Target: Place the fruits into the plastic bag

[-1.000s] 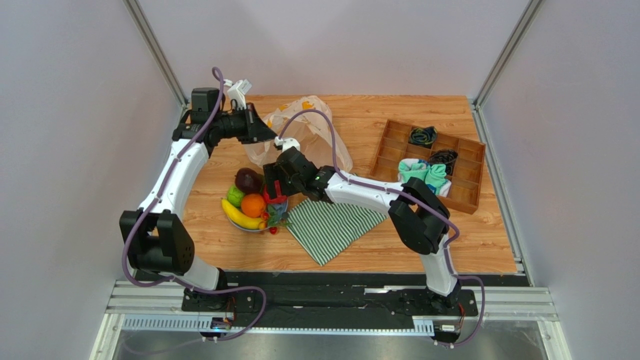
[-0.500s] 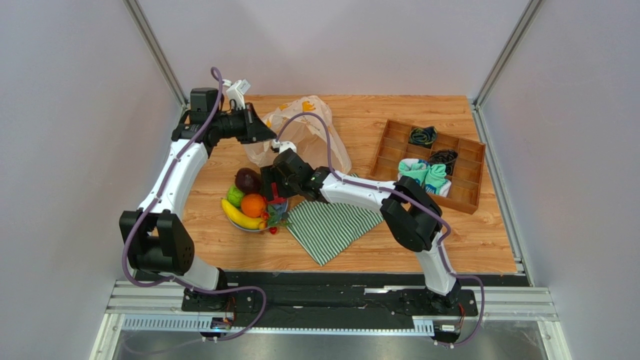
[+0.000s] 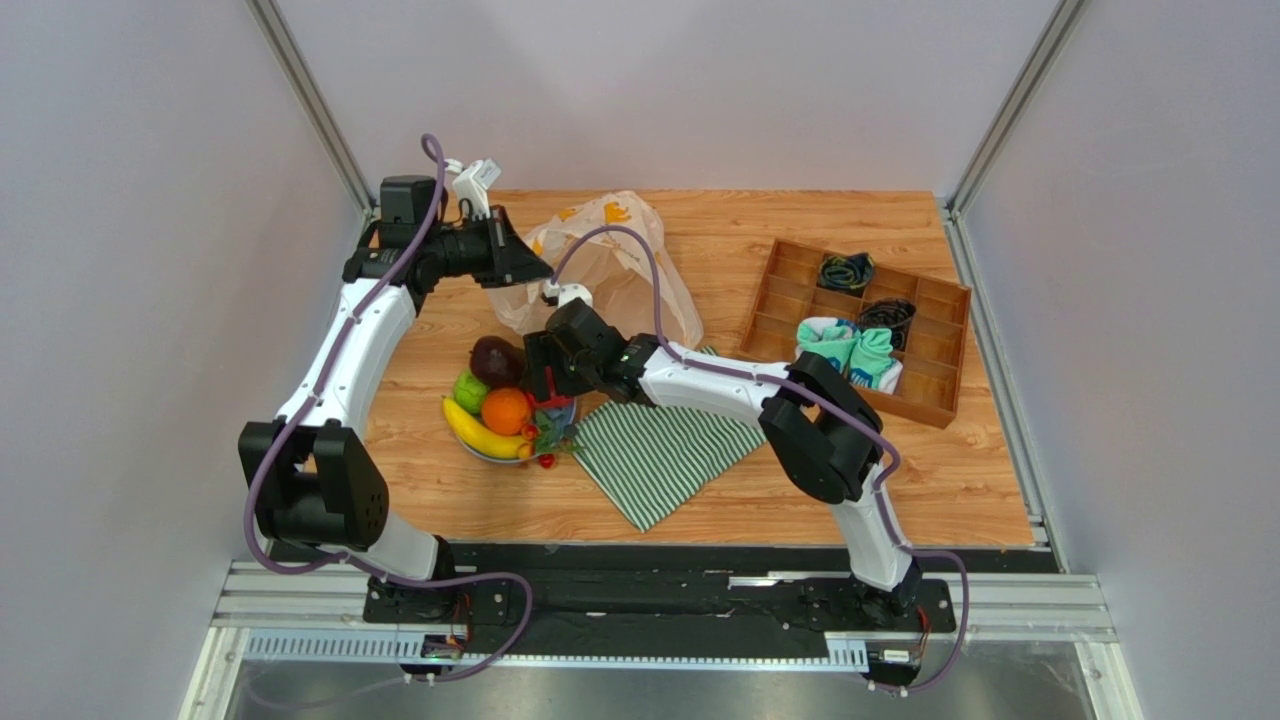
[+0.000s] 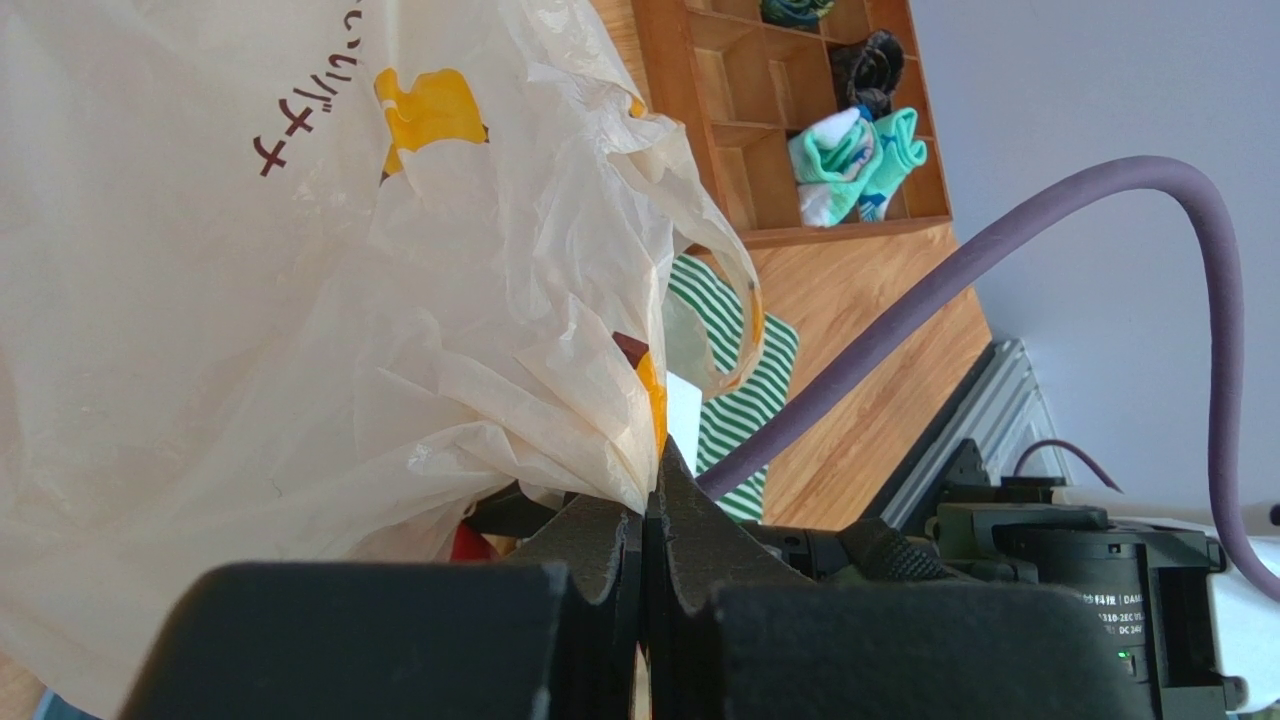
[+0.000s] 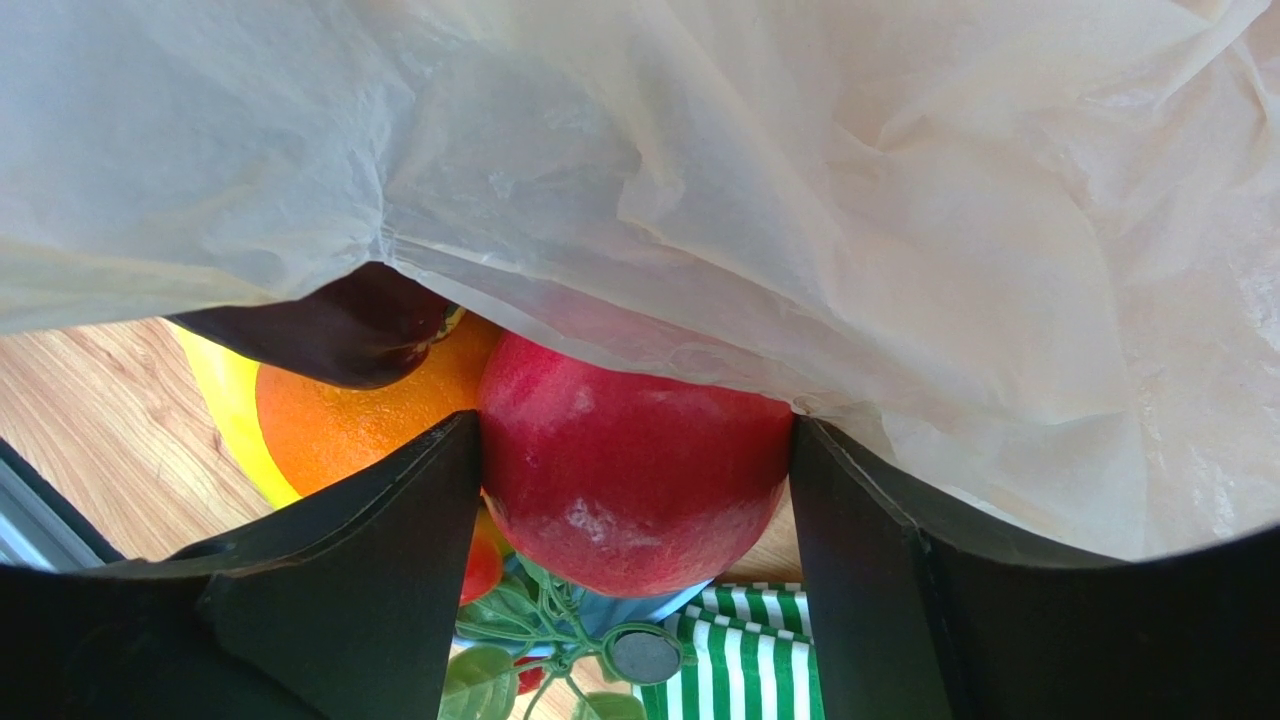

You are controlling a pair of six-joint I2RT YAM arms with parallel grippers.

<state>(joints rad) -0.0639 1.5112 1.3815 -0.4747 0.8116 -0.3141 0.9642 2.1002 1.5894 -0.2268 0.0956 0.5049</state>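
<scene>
The translucent plastic bag (image 3: 609,263) with yellow prints lies at the back of the table. My left gripper (image 3: 529,273) is shut on its edge (image 4: 571,405), holding it up. My right gripper (image 3: 550,384) is shut on the red apple (image 5: 631,458), still resting on the plate (image 3: 496,453), close under the bag's edge (image 5: 751,195). On the plate lie the banana (image 3: 478,434), orange (image 3: 507,410), green apple (image 3: 470,392), dark purple-brown fruit (image 3: 495,360) and red berries with leaves (image 3: 550,438). The orange (image 5: 353,420) and berries (image 5: 496,660) show beside the apple.
A green-striped cloth (image 3: 661,455) lies right of the plate. A wooden divided tray (image 3: 924,393) with rolled socks stands at the right. The right arm stretches across the table's middle above the cloth.
My right gripper has moved slightly down and closed on the red apple. The left gripper has kept holding the bag's edge in place.
</scene>
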